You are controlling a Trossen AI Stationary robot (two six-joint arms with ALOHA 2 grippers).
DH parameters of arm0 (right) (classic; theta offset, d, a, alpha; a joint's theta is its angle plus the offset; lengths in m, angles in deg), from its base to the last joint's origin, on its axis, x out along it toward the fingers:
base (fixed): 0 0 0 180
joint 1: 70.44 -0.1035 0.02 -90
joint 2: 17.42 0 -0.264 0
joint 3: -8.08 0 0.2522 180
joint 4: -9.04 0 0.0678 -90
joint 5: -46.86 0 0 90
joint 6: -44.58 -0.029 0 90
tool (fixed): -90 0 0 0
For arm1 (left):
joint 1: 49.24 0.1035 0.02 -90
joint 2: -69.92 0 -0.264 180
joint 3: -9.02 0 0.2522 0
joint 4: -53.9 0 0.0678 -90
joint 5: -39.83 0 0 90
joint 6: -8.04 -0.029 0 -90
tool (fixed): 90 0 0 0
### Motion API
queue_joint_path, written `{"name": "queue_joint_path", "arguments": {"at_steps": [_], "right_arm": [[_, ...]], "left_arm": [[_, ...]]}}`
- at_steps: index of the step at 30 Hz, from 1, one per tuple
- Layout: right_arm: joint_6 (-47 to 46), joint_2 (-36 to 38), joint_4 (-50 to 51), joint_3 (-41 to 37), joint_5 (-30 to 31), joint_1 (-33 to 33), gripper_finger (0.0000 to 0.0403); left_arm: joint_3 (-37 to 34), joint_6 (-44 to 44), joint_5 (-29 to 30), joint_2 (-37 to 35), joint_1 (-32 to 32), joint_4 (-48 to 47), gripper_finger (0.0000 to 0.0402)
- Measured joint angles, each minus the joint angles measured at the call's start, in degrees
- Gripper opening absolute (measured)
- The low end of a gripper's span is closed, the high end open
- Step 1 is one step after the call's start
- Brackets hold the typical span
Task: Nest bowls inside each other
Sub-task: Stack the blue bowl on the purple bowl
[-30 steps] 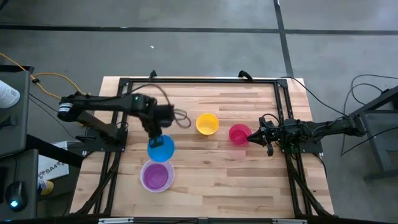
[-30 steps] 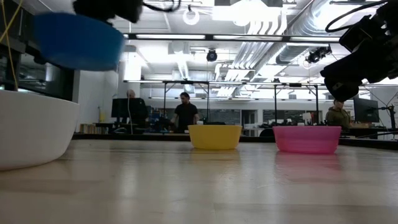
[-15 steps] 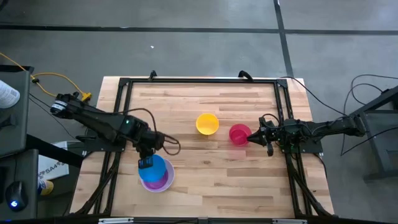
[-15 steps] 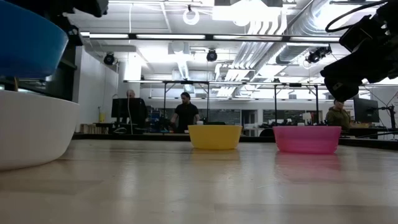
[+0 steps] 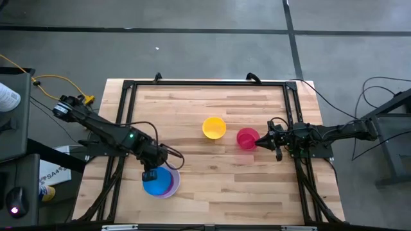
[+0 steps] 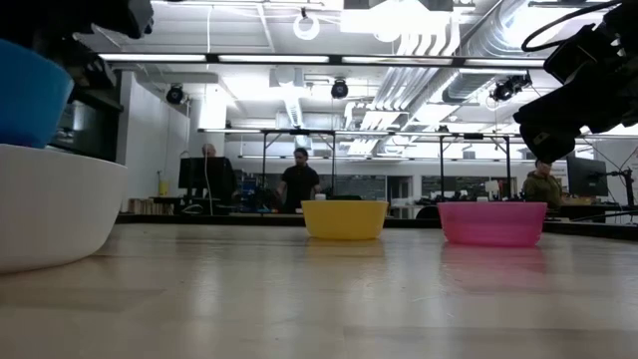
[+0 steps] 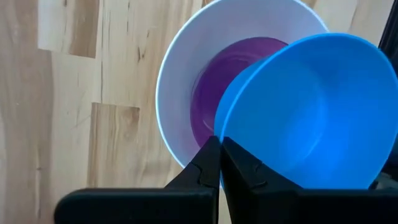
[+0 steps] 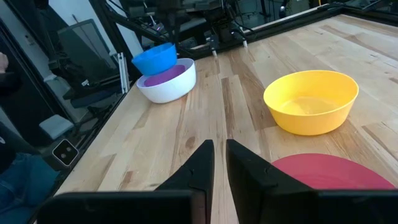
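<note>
At the near left of the bench [image 5: 218, 167], the white bowl [image 7: 177, 93] sits flat on the wood with the purple bowl [image 7: 211, 99] nested inside it. Over them, the left tool [image 5: 151, 174] pinches the rim of the blue bowl [image 5: 158, 181] between its closed fingers [image 7: 208, 163]. That bowl hangs tilted, its lower edge dipping toward the purple one; whether the two already touch is hard to say from these views, though the low view shows the blue bowl's underside down close to the white rim.

Farther in, near the middle of the bench, the yellow bowl [image 5: 214, 127] stands upright by itself. Just to its right, and a little nearer, the pink-red bowl [image 5: 246, 138] also stands upright; the two are close but apart.

Right of the pink-red bowl, the right tool [image 5: 262, 142] hovers with its tips just beside that bowl's right rim. Its fingers [image 8: 200, 163] stand nearly closed, a slim gap between them and nothing in it, and they point across the bench toward the left arm.

Beyond the far edge of the bench, the low view looks into a large lit room where a person [image 6: 299, 184] stands by some desks, with two more people farther out to either side.
</note>
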Motion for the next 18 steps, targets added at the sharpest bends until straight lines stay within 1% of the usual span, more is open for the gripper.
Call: {"name": "queue_joint_path", "arguments": {"at_steps": [14, 18], "right_arm": [[0.00, 0.00, 0.00, 0.00, -0.02, 0.00, 0.0035], [0.00, 0.00, 0.00, -0.02, -0.02, 0.00, 0.0035]], "left_arm": [[-5.10, 0.31, -1.15, 0.02, 0.13, 5.78, 0.0000], [-5.75, 2.07, -1.15, 0.73, 0.14, 6.78, 0.0000]]}}
